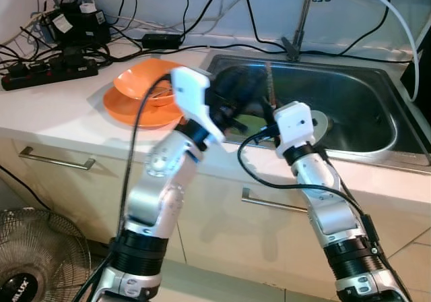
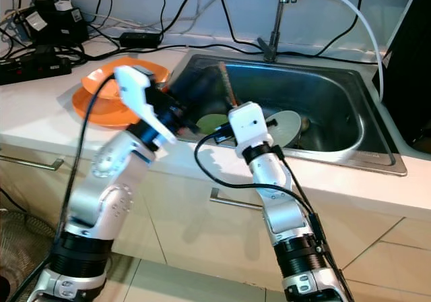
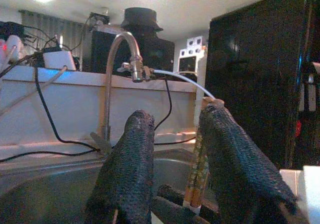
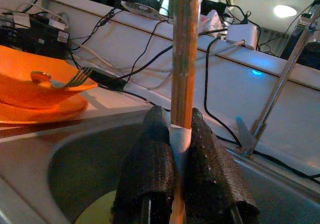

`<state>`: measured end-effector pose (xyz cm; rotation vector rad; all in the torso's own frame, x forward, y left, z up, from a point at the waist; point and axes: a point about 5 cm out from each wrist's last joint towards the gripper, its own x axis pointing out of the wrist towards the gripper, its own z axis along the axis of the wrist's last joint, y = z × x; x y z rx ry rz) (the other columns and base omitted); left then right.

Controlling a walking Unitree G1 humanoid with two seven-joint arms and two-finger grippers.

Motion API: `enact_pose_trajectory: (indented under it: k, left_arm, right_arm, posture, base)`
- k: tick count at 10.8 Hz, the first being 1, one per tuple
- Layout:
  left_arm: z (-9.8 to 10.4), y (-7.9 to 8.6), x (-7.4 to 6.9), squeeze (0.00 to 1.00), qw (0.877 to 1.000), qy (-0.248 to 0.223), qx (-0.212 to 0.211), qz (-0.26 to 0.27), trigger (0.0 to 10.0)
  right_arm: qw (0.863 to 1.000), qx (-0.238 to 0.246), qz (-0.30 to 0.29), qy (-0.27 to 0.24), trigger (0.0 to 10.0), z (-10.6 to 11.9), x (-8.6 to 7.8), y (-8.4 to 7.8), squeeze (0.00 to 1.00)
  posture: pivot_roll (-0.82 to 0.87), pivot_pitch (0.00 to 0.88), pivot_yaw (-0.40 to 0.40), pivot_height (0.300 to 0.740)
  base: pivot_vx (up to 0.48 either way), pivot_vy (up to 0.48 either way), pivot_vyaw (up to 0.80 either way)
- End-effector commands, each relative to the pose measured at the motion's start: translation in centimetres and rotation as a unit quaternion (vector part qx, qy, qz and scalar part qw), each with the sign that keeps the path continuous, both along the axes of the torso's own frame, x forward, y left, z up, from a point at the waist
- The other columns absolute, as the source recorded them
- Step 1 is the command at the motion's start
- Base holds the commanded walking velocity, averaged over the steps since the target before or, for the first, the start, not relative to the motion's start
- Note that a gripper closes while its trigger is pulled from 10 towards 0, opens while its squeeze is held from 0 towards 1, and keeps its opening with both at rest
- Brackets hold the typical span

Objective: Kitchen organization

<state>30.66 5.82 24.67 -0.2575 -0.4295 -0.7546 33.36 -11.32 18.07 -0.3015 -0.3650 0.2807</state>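
A wooden stick [image 4: 184, 59] with a white band stands upright over the left part of the steel sink [image 1: 377, 155]. My right gripper [image 4: 176, 116] is shut on it at the band. My left gripper [image 3: 175, 124] hangs open just left of it over the sink, nothing between its fingers; the stick [image 3: 197, 179] rises right behind one finger. An orange bowl [image 1: 138, 79] holding a fork [image 4: 80, 76] and a spoon [image 4: 40, 77] sits on an orange plate [image 1: 131, 110] on the counter left of the sink. A green plate [image 2: 212, 122] and a pale plate [image 2: 286, 123] lie in the sink.
The faucet [image 1: 306, 12] with a white hose stands behind the sink. A power strip [image 1: 47, 73] and tangled cables crowd the back left of the counter. Drawers with metal handles [image 1: 57, 159] run below. A floor fan [image 1: 34, 261] stands at lower left.
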Motion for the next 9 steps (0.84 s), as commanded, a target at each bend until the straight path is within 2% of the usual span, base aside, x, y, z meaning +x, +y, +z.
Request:
enact_pose_trajectory:
  k: [1,3,4,5,6,7,8,9]
  left_arm:
    - [0.2,0.0,-0.1,1.0,1.0,0.0,-0.005,-0.005,10.0]
    - [0.6,1.1,0.1,1.0,0.999,0.009,-0.038,0.012,10.0]
    - [0.6,1.6,0.2,0.44,0.999,0.013,-0.048,0.019,10.0]
    - [0.3,2.4,0.5,0.0,0.998,0.015,-0.043,0.046,10.0]
    - [-0.1,2.9,0.7,0.0,0.997,0.021,-0.038,0.061,10.0]
    - [-0.7,3.2,0.8,0.0,0.997,0.027,-0.012,0.077,10.0]
    - [-3.5,3.0,0.9,0.0,0.991,0.055,0.081,0.088,10.0]
    - [-4.8,2.7,0.8,0.0,0.989,0.07,0.104,0.083,10.0]
  right_arm:
    - [1.0,0.008,-0.007,-0.008,0.0,0.5,0.3,-0.3,0.0]
    - [1.0,0.012,-0.015,-0.007,0.0,0.6,0.6,-0.6,0.0]
    - [1.0,0.015,-0.022,-0.006,0.0,0.6,0.8,-0.9,0.0]
    - [0.999,0.025,-0.036,-0.004,0.0,0.9,1.4,-1.4,0.0]
    - [0.999,0.027,-0.047,-0.006,0.1,1.3,2.0,-1.6,0.0]
    - [0.998,0.032,-0.059,-0.005,10.0,1.6,2.6,-1.9,0.0]
    - [0.994,0.047,-0.093,0.019,10.0,1.4,3.8,-3.0,0.0]
    - [0.992,0.072,-0.098,0.041,10.0,1.1,4.4,-3.3,0.0]
  posture:
    - [0.13,0.0,0.024,0.74]
    - [0.13,0.0,0.02,0.74]
    - [0.13,0.0,0.02,0.74]
    - [0.13,0.006,0.019,0.74]
    - [0.13,0.006,0.019,0.74]
    - [0.13,0.01,0.019,0.74]
    - [0.14,0.011,0.015,0.74]
    - [0.14,0.013,0.014,0.74]
  base:
    - [0.0,0.0,0.0]
    - [0.0,0.0,0.0]
    - [0.0,0.0,0.0]
    - [0.0,0.0,0.0]
    - [0.0,0.0,0.0]
    - [0.0,0.0,0.0]
    - [0.0,0.0,0.0]
    - [0.0,0.0,0.0]
